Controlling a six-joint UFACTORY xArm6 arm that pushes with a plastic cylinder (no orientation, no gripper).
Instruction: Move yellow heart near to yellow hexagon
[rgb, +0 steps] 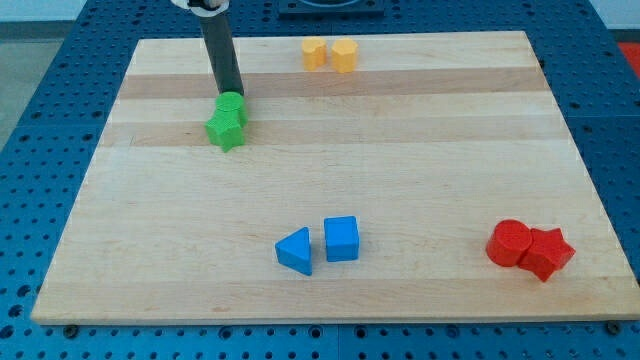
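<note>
Two yellow blocks stand side by side, touching or nearly so, at the view's top centre of the wooden board (400, 150). The left one (314, 53) looks like the yellow heart and the right one (344, 55) like the yellow hexagon, though the shapes are small and hard to make out. My tip (232, 92) is at the view's upper left, well to the left of and below the yellow pair. It stands right behind the green blocks, touching or almost touching them.
A green round block (232, 105) and a green star (225, 130) sit together under my tip. A blue triangle (295, 251) and a blue cube (341, 239) lie at the bottom centre. A red round block (509, 243) and a red star (547, 252) lie at the bottom right.
</note>
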